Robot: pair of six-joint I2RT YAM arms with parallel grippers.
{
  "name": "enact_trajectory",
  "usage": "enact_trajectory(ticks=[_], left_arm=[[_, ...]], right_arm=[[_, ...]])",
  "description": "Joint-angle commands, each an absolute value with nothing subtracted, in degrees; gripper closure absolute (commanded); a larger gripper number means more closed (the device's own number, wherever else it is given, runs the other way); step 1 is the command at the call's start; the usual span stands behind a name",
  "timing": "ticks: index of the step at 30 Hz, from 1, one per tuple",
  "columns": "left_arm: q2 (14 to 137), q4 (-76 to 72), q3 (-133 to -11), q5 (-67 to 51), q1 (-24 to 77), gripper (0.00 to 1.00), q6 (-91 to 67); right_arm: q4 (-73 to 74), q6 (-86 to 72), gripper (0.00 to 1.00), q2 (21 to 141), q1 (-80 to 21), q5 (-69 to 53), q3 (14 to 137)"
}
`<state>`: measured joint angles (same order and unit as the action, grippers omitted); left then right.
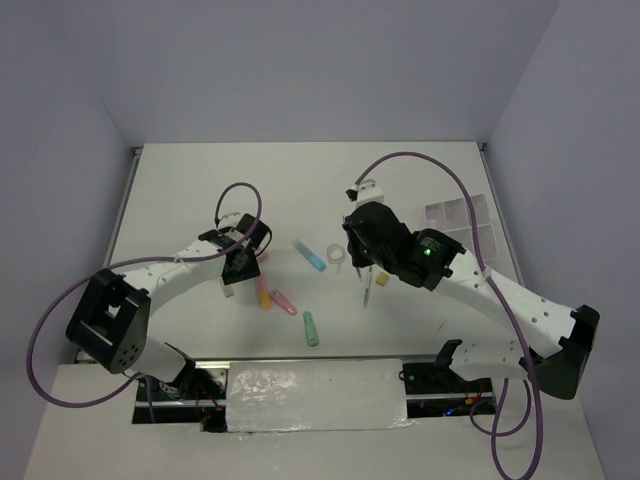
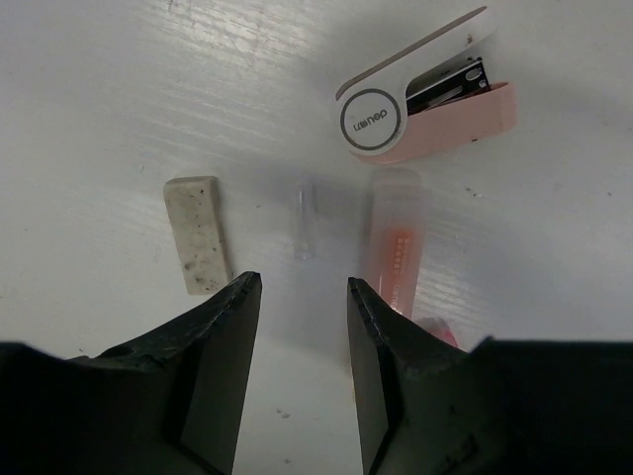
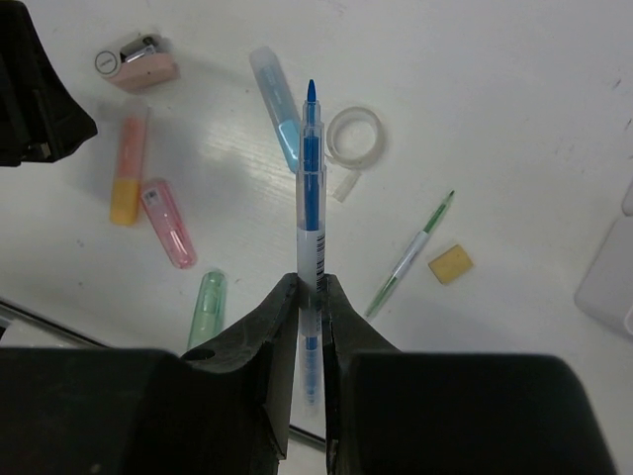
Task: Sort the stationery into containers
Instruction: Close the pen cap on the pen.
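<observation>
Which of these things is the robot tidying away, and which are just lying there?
For the job: blue pen, green pen, tape ring, yellow eraser, grey eraser, blue marker, orange marker, pink marker, green marker, stapler, white tray.
Just there: purple cables, crinkly silver sheet.

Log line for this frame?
left gripper: open, near eraser | right gripper: shut on blue pen | white tray: pen not yet in
</observation>
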<state>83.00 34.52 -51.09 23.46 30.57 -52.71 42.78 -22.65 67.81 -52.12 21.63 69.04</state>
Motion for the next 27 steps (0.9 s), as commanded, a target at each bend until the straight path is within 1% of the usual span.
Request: enact_trajectory(ticks=[1, 6, 14, 27], left_arm=[[84.9, 33.9, -53.2, 24.3, 30.5, 0.47, -53.1], [84.5, 32.0, -52.0, 23.7, 29.7, 0.47, -52.5], [85.9, 27.8, -49.7, 19.6, 27.9, 0.47, -50.5], [87.1, 25.9, -47.3, 19.0, 26.1, 0.48, -50.5]], right_arm=[[39.9, -22.1, 1.00, 66.4, -52.0, 21.4, 67.8], [39.9, -22.1, 1.00, 66.4, -52.0, 20.9, 67.3], [39.2, -22.5, 1.00, 65.9, -52.0, 20.7, 65.9], [38.5, -22.7, 1.00, 65.9, -52.1, 20.3, 64.2]])
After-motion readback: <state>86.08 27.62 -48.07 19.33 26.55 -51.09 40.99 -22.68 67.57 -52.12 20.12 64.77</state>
